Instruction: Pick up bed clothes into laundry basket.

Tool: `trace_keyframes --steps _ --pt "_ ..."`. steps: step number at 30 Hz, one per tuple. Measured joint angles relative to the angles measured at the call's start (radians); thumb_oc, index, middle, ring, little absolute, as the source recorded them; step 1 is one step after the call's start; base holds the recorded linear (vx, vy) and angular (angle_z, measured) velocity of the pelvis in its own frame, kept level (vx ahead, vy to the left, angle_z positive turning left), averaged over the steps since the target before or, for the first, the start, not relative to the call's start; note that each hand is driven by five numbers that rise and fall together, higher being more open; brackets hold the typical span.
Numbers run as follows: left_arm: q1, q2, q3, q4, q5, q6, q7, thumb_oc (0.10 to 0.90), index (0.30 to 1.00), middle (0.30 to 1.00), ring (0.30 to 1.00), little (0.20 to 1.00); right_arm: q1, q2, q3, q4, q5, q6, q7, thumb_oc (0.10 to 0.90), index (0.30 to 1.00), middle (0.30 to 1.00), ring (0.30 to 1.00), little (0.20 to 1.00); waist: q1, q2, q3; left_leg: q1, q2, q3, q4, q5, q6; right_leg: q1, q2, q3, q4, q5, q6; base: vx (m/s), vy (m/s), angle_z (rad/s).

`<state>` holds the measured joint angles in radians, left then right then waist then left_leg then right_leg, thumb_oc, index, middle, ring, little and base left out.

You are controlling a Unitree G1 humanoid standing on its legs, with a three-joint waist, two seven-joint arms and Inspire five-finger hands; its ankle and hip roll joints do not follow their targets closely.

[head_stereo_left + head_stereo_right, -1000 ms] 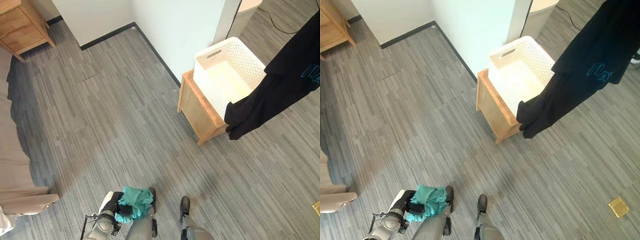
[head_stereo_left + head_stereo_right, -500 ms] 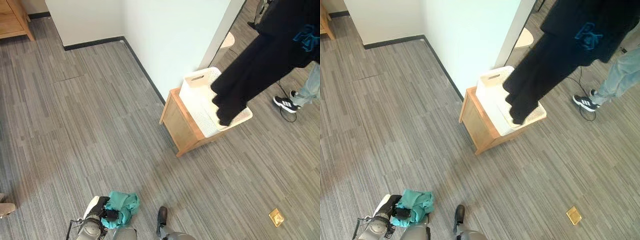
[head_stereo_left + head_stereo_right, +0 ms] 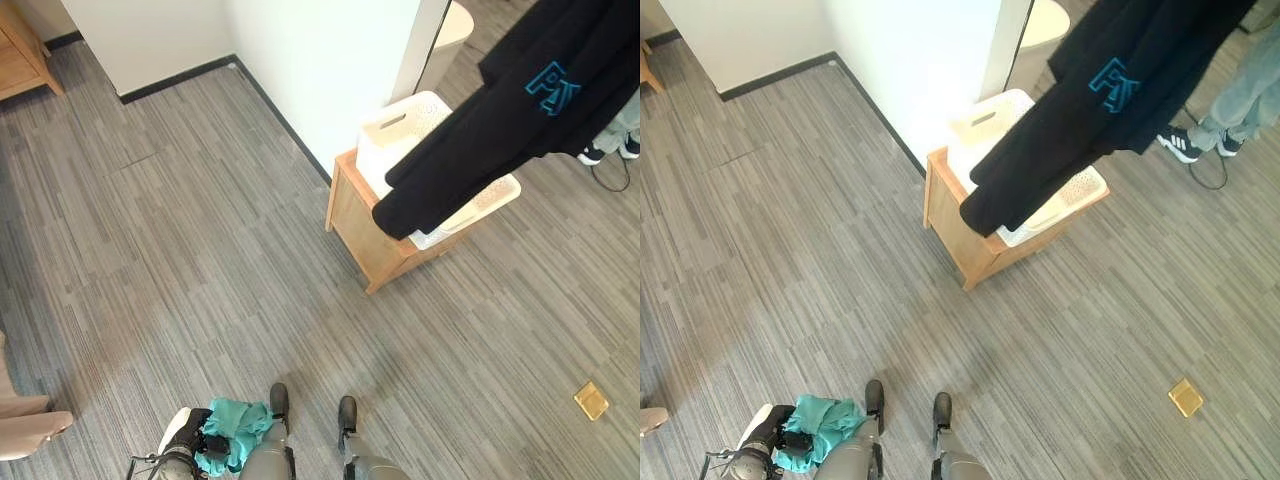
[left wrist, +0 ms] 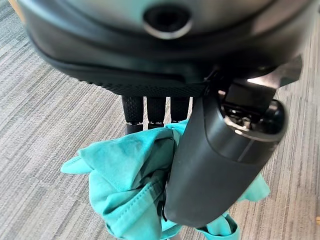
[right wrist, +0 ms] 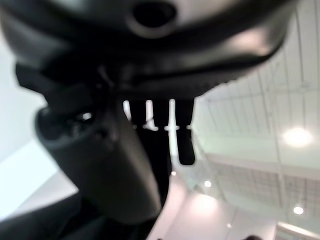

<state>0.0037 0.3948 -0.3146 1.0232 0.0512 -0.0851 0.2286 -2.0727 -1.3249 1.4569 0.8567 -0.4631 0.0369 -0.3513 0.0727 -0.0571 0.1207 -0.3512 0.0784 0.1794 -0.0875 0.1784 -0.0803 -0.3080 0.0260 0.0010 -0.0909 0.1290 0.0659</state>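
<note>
Two garments in view. One black garment with teal print hangs from above right, held up in front of the one white laundry basket, which sits on one wooden stand beside the white wall corner. One teal cloth is clasped in the left hand, thumb and fingers curled round it, low near the grey plank floor. Right hand: fingers extend upward; they grip the dark fabric. A person's shoe stands on the floor beyond the basket.
</note>
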Motion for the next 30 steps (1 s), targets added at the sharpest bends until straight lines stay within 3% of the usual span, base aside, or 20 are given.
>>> trace_keyframes --steps 9,17,24,27,28,30 --pt "-0.056 -0.040 -0.038 0.031 0.001 -0.019 0.013 0.400 0.300 0.300 0.300 0.300 0.022 0.013 -0.003 0.081 0.007 0.000 -0.005 0.400 0.300 0.300 0.300 0.300 0.034 0.002 0.001 -0.079 0.007 -0.034 0.000 0.010 -0.008 -0.064 0.009 -0.034 0.000 -0.005 0.006 0.00 -0.027 0.10" --pt "-0.100 -0.075 -0.071 0.050 0.003 -0.019 0.029 0.400 0.300 0.300 0.300 0.300 0.052 0.023 -0.020 0.265 0.015 0.002 -0.021 0.400 0.300 0.300 0.300 0.300 0.080 0.053 0.043 -0.129 -0.002 -0.075 0.000 0.020 -0.005 -0.098 0.005 -0.073 0.000 -0.008 0.009 -0.01 -0.025 0.14" --pt "-0.138 -0.081 -0.078 0.063 0.008 -0.027 0.058 0.400 0.300 0.300 0.300 0.300 0.234 0.045 -0.217 0.320 0.053 0.019 -0.046 0.400 0.300 0.300 0.300 0.300 0.090 0.075 0.056 -0.208 -0.005 -0.076 0.001 0.028 0.003 -0.182 0.002 -0.074 0.012 -0.008 0.010 -0.05 -0.010 0.00" --pt "-0.182 -0.086 -0.083 0.060 0.011 -0.029 0.065 0.400 0.300 0.300 0.300 0.300 0.325 0.060 -0.272 0.319 0.058 0.023 -0.044 0.400 0.300 0.300 0.300 0.300 0.106 0.102 0.071 -0.252 -0.004 -0.077 0.001 0.035 0.009 -0.228 0.001 -0.077 0.020 -0.005 0.007 -0.02 -0.009 0.01" --pt "-0.189 -0.086 -0.083 0.055 0.012 -0.032 0.069 0.400 0.300 0.300 0.300 0.300 0.368 0.072 -0.305 0.316 0.063 0.024 -0.047 0.800 0.900 0.900 0.900 0.900 0.112 0.112 0.077 -0.258 -0.005 -0.076 0.001 0.035 0.009 -0.234 0.001 -0.075 0.020 -0.005 0.006 -0.04 -0.016 0.00" --pt "-0.196 -0.081 -0.082 0.057 0.011 -0.036 0.073 0.400 0.300 0.300 0.300 0.300 0.443 0.131 -0.371 0.323 0.094 0.023 -0.042 0.800 0.900 0.900 0.900 0.900 0.109 0.116 0.080 -0.266 -0.005 -0.077 0.001 0.035 0.009 -0.245 0.002 -0.076 0.023 -0.005 0.006 0.00 0.000 0.00"
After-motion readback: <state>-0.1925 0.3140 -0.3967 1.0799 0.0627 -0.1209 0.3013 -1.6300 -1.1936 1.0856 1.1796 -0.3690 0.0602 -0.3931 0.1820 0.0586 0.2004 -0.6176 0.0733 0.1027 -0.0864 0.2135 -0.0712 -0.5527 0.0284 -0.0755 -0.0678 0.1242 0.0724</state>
